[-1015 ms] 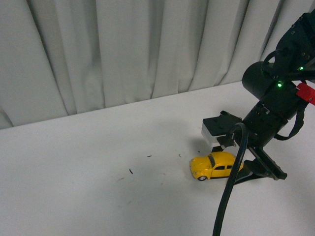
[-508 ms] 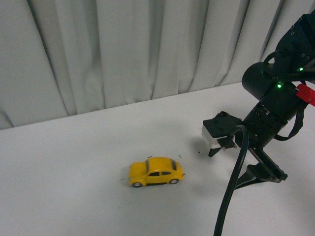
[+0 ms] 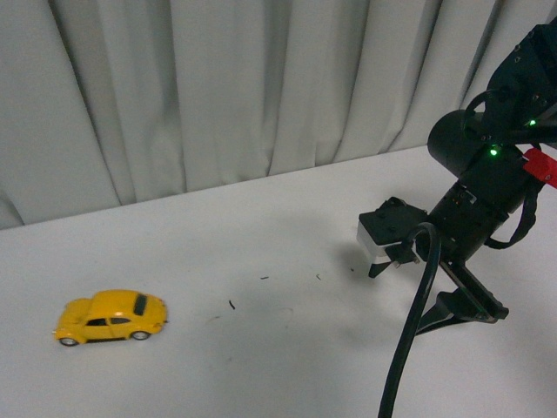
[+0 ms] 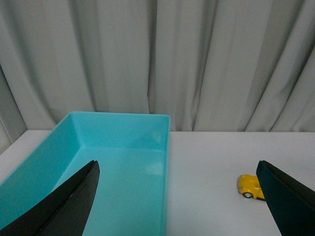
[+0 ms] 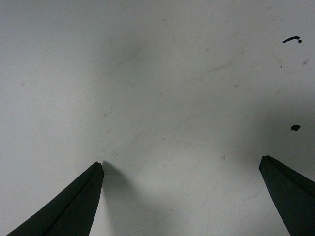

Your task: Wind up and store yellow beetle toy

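The yellow beetle toy (image 3: 110, 317) stands on its wheels on the white table at the far left of the front view, nose pointing left. My right gripper (image 3: 416, 294) hangs over the table's right side, far from the toy. Its right wrist view shows it (image 5: 182, 161) open above bare tabletop, nothing between the fingers. My left gripper (image 4: 177, 163) is open too. In that left wrist view the toy (image 4: 250, 186) peeks out beside one black finger (image 4: 288, 201), part of it hidden. The left arm is outside the front view.
A teal plastic bin (image 4: 167, 147) with nothing visible inside sits on the table in the left wrist view, beside the toy. A grey curtain (image 3: 261, 87) hangs behind the table. Small dark specks (image 3: 231, 304) dot the tabletop. A black cable (image 3: 409, 348) hangs from the right arm.
The toy has rolled left across the table, from between my right gripper's fingers to the far left side. My right arm has hardly moved.
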